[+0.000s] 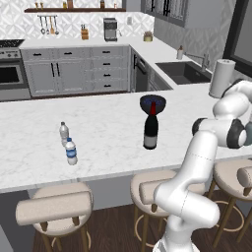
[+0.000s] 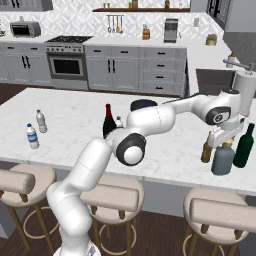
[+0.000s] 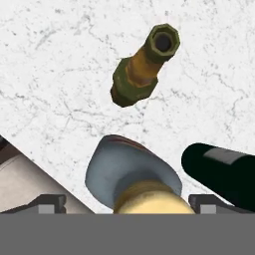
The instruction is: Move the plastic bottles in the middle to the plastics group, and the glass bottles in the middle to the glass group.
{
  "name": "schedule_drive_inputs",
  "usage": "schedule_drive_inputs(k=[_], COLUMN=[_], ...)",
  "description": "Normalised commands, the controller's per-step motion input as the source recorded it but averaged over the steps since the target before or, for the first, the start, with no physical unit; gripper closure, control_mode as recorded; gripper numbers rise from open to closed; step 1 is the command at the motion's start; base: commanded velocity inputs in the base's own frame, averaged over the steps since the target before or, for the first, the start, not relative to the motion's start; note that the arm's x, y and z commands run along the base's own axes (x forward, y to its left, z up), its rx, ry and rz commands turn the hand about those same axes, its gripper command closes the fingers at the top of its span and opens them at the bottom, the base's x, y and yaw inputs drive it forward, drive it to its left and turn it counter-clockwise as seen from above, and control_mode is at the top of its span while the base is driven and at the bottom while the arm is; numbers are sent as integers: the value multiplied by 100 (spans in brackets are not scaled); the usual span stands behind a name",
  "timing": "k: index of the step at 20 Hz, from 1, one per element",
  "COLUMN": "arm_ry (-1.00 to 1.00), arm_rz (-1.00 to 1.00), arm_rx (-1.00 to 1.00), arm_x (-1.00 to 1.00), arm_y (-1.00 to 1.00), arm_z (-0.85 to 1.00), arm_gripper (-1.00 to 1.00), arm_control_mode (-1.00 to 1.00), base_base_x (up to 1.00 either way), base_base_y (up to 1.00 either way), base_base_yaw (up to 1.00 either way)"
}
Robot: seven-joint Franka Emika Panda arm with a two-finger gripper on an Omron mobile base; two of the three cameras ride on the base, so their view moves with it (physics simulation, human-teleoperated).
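**Grey-blue bottle set down at the glass group**

At the far left of the counter (image 2: 75, 125), the two small water bottles (image 1: 68, 143) of the plastics group are stood close together, well apart from everything else. Further right, in the middle, the dark wine bottle (image 1: 151, 129) is left upright in front of a dark blue bowl (image 1: 152, 102), and a small clear bottle (image 2: 119, 122) is seen just beside it, so both are judged yet to be sorted. At the right end, the squat grey-blue bottle (image 2: 222, 157) is stood between a brown-green bottle (image 2: 207, 148) and a dark green bottle (image 2: 244, 145), placed there to join the glass. The gripper (image 2: 227, 137) is held directly over its cream top; the finger tips (image 3: 50, 203) are seen either side of the neck, but whether it is clamped or released cannot be told.
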Motion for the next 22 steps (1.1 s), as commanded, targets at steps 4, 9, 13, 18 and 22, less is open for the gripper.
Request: schedule_drive_inputs(k=[4,9,13,18,22], arm_ry=[0,0,0,0,0], arm_rz=[0,-3,-8,-11,-17], arm_rx=[0,0,0,0,0], arm_x=[18,1,0,0,-2], arm_y=[33,28,25,47,68], arm_z=[21,31,46,43,32], arm_gripper=[-100,-100,-100,-100,-100], arm_control_mode=[-100,-100,-100,-100,-100], base_base_x=[0,0,0,0,0], base_base_y=[0,0,0,0,0], base_base_yaw=[0,0,0,0,0])
